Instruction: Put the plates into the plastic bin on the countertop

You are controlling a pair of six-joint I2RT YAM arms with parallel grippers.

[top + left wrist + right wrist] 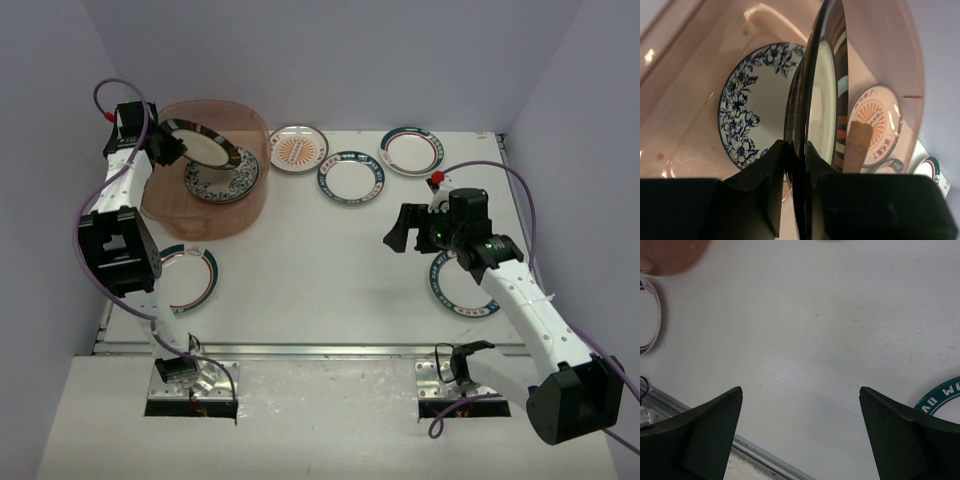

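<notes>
one shiny dark plate (205, 147) firmly within left end effector (172, 150), over plastic bin (200, 228)

This looks like a robotics lab test cell rather than a kitchen. A bare white surface (300, 260) is boxed in by plain pale walls (330, 60). The left arm (120, 245) and right arm (530, 300) are bolted to metal plates (195, 385) beyond its rail (320, 350), with purple cables (480, 164) trailing loose.
</notes>
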